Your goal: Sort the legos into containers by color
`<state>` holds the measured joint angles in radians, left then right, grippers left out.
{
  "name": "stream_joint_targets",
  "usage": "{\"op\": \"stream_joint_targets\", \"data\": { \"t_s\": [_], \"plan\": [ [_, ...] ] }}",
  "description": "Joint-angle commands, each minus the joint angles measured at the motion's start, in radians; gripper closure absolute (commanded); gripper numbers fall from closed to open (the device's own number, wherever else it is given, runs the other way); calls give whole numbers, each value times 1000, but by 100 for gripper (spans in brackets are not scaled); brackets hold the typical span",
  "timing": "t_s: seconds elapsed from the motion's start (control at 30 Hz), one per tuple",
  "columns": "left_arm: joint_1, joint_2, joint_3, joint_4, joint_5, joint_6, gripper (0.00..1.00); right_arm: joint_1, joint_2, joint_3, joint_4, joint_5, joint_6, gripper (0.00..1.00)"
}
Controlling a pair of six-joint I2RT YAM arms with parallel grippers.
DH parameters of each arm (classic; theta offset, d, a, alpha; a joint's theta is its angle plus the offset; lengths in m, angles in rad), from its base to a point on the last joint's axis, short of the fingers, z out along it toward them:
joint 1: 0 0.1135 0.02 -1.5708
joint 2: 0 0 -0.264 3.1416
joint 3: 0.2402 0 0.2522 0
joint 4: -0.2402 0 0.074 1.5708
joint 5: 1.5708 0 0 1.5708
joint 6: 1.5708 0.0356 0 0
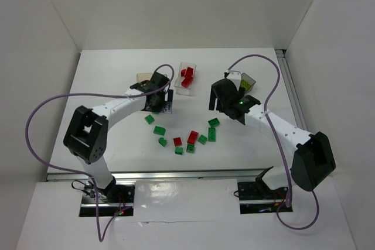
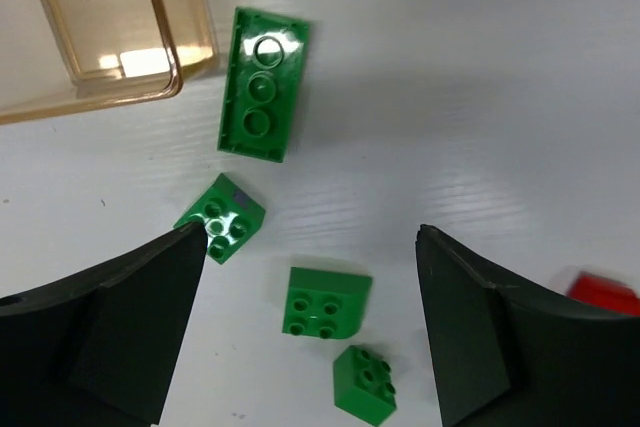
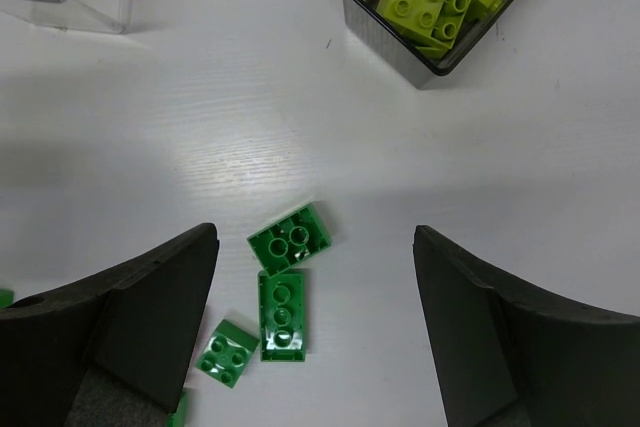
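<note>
The white table (image 1: 117,68) carries 3 containers along its far side: a tan box (image 1: 142,78) at left, a clear box (image 1: 184,89) in the middle and a dark box (image 1: 252,78) at right. Loose green legos (image 1: 211,134) and red legos (image 1: 193,137) lie scattered nearer, around the centre.

Glossy plastic legos (image 2: 262,84), matt table (image 2: 480,97)

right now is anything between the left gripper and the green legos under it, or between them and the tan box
Nothing visible. The left gripper hangs open above the green legos, which lie loose and uncovered on the table. The long green brick lies beside the tan box, not over its open top.
</note>
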<state>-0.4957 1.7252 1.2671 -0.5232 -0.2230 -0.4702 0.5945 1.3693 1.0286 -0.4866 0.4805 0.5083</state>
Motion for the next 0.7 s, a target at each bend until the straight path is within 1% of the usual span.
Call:
{"op": "stream_joint_targets", "data": {
  "t_s": [0.0, 0.03, 0.07, 0.13, 0.17, 0.27, 0.33, 0.47, 0.53, 0.57, 0.67],
  "plan": [
    [22, 13, -11, 46, -59, 13, 5, 10, -12, 10, 22, 6, 13, 14],
    [22, 13, -11, 69, -78, 13, 5, 10, -12, 10, 22, 6, 13, 14],
    [22, 31, -11, 69, -78, 13, 8, 10, -12, 10, 22, 6, 13, 14],
    [31, 86, 6, 69, -88, 25, 11, 10, -12, 10, 22, 6, 13, 14],
    [31, 103, 21, 60, -104, 25, 16, 10, -12, 10, 22, 6, 13, 14],
    [31, 157, 34, 60, -122, 5, 20, 10, -12, 10, 22, 6, 13, 14],
    [31, 166, 34, 71, -146, -4, 20, 10, -12, 10, 22, 6, 13, 14],
    [40, 209, 43, 100, -162, -15, 24, 10, -12, 1, 22, 6, 13, 14],
    [40, 221, 52, 100, -148, -15, 29, 10, -21, 1, 22, 6, 13, 14],
    [40, 221, 52, 100, -138, -15, 39, 10, -21, -8, 22, 6, 13, 14],
    [40, 191, 52, 120, -89, -15, 52, 10, -21, -9, 22, 6, 24, 14]
  ]
}}
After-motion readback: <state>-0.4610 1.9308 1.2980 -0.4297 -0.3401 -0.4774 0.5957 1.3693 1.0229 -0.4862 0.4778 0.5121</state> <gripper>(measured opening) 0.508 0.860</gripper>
